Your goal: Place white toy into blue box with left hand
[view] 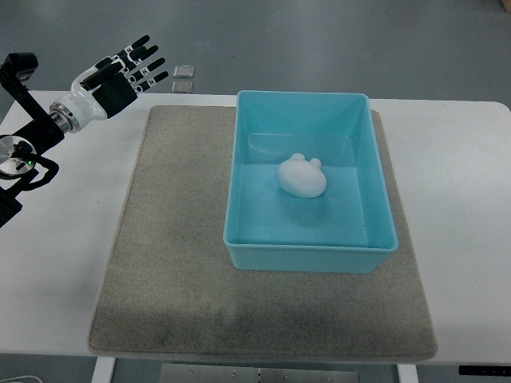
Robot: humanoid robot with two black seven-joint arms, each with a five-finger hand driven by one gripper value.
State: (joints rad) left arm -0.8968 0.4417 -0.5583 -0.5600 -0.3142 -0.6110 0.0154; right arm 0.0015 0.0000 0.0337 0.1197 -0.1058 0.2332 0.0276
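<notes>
Robot lab test bench
A plain white table (pixel 463 199) carries a grey mat (pixel 176 263); grey floor (pixel 319 40) fills the frame's top.

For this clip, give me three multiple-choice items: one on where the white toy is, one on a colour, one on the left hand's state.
1. Where is the white toy?
A. On the mat
B. Inside the blue box
C. In the left hand

2. What colour is the mat under the box?
A. Grey-beige
B. Red
C. Black

3. What is the left hand's state?
A. Shut on the toy
B. Open, holding nothing
C. Pressed flat inside the box

Answers:
1. B, the toy lies on the box floor, near the middle.
2. A, the mat on the white table is grey-beige.
3. B, the fingers are spread, up at the table's far left corner, apart from the box.
</notes>
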